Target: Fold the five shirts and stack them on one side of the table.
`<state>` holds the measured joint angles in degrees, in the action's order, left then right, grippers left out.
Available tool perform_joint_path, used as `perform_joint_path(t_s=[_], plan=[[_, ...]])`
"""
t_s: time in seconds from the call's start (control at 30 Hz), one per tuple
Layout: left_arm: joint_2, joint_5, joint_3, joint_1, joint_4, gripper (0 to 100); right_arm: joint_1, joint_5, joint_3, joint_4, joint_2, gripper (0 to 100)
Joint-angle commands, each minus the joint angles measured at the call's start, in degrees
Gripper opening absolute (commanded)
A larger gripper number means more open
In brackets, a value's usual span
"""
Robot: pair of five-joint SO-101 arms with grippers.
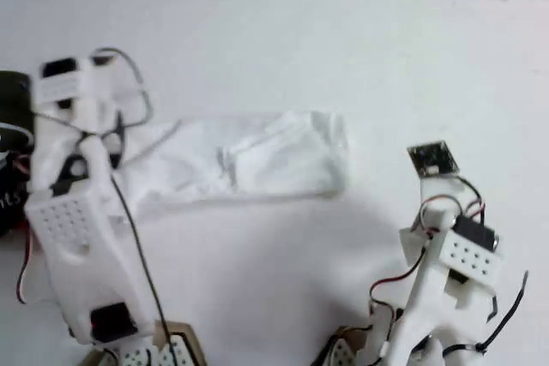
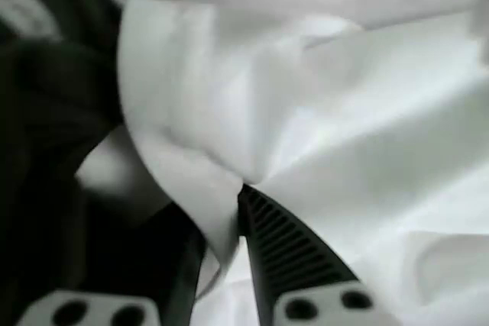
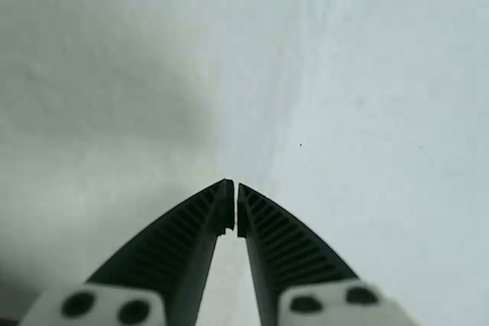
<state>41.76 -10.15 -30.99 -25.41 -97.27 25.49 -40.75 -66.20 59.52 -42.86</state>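
A white shirt (image 1: 244,160) lies partly folded across the middle of the white table (image 1: 283,40), long side running left to right. My left arm (image 1: 73,203) stands over the shirt's left end. In the left wrist view my left gripper (image 2: 233,200) is shut on a raised fold of the white shirt (image 2: 321,112). My right arm (image 1: 450,250) is near the front right, apart from the shirt. Its right gripper (image 3: 231,186) is shut with nothing in it, over the bare table (image 3: 344,74).
Dark cloth with white print (image 1: 10,152) sits at the table's far left edge, beside my left arm; it appears as a dark mass (image 2: 46,112) in the left wrist view. Bare table surface stretches behind the shirt and at the right.
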Motion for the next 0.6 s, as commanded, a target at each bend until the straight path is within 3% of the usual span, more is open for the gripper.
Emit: perform_joint_path(t_s=[0.0, 0.2, 0.57], plan=[[-0.9, -1.6, -6.5, -0.9, -5.1, 3, 2.2, 3.1, -3.7, -7.3, -1.5, 1.8], [-6.9, -1.2, -1.6, 4.9, -5.1, 3, 1.1, 6.7, -13.5, -18.8, -2.1, 1.8], [-30.5, 1.2, 10.8, 28.9, -4.9, 3, 1.3, 8.1, -13.6, -18.7, -3.1, 1.8]])
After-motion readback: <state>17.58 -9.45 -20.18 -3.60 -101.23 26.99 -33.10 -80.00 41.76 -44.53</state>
